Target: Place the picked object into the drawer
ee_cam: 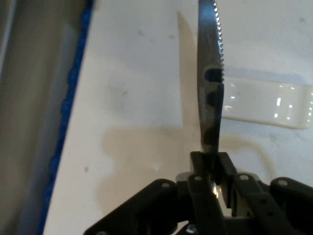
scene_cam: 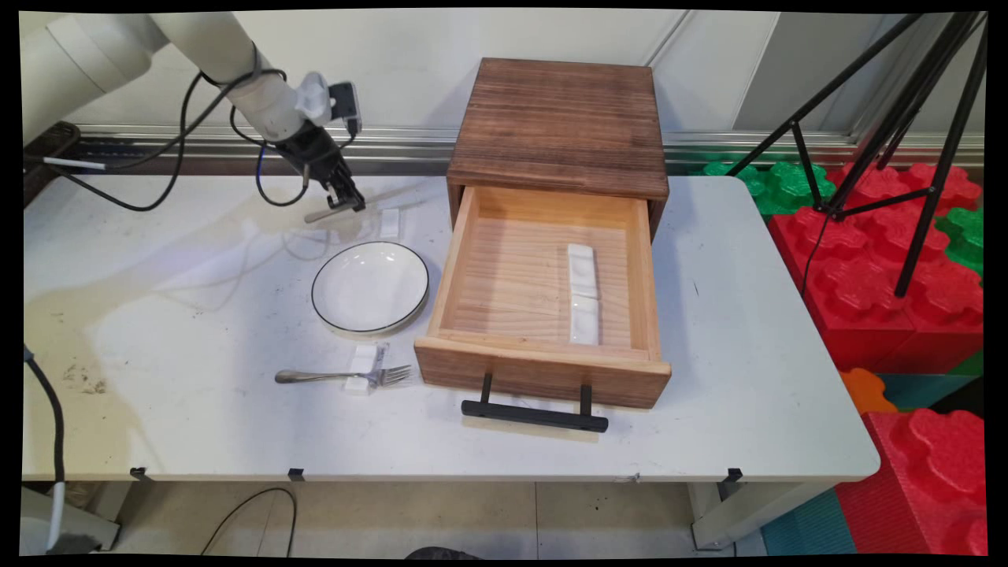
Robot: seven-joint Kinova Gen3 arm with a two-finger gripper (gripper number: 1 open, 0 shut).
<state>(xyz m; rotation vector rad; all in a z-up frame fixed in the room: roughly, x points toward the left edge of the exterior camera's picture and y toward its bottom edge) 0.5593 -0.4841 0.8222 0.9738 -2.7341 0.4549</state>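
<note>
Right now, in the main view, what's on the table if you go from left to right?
Fork → gripper shut on a knife → white plate → open wooden drawer holding two white rests.

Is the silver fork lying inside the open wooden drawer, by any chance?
No, the silver fork lies on the white table, outside the open wooden drawer.
</note>
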